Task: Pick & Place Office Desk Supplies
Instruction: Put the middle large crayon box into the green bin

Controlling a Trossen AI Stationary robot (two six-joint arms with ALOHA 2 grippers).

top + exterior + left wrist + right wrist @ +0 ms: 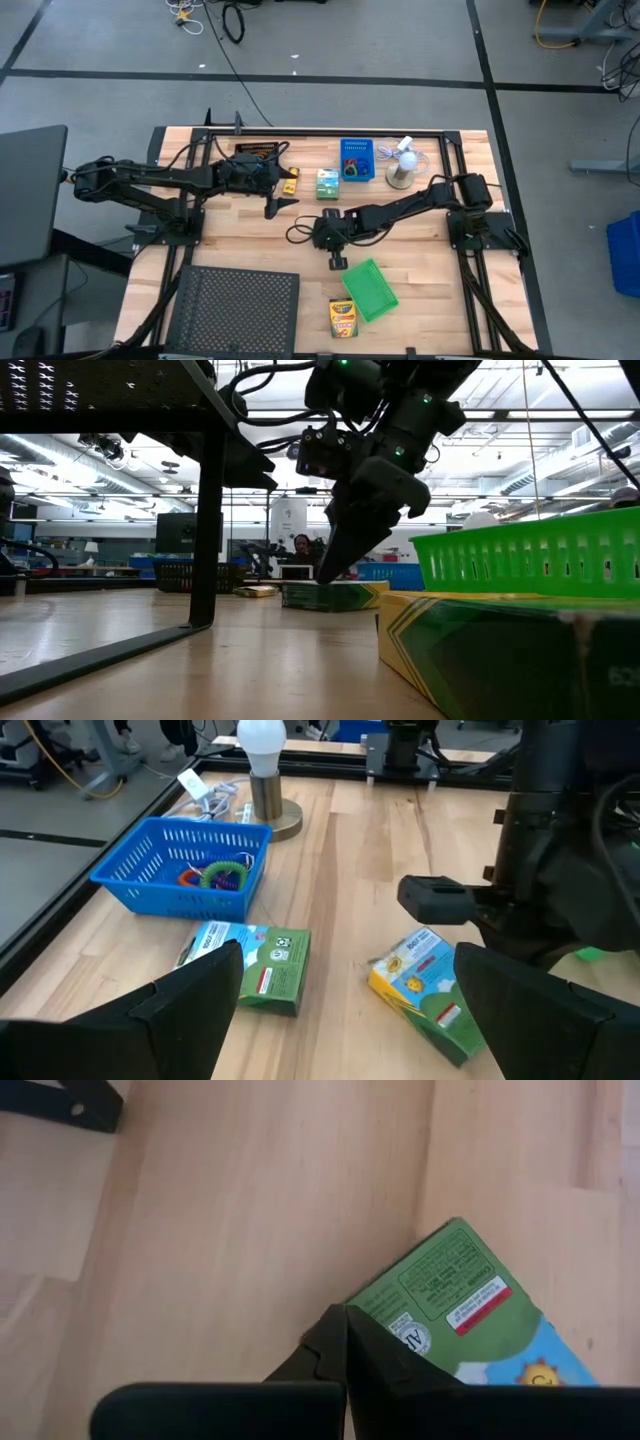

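Observation:
A small box (470, 1310) printed green, blue and yellow lies flat on the wood; the left wrist view shows this small box (425, 990) too. My right gripper (345, 1320) is shut and slants down, its tips at the box's green corner. In the low view my right gripper (335, 572) points down at the box from above. My left gripper (345, 955) hangs open, level, over the table's far left part. A green-white box (255, 960) lies flat ahead of it. A blue bin (185, 870) holds coloured rubber-band loops (222, 875). My right gripper comes slanting down from the table's right, and its shut fingertips (330, 1342) stand right at the green corner (372, 1302) of the small box. The box lies flat on the table. Whether the tips touch that corner I cannot tell.
A green bin (370, 290) and a yellow crayon box (343, 318) lie near the front edge. The large black mesh tray (235, 310) stands on legs at the front left. A white lamp (400, 165) stands at the back right, beside the blue bin (357, 160).

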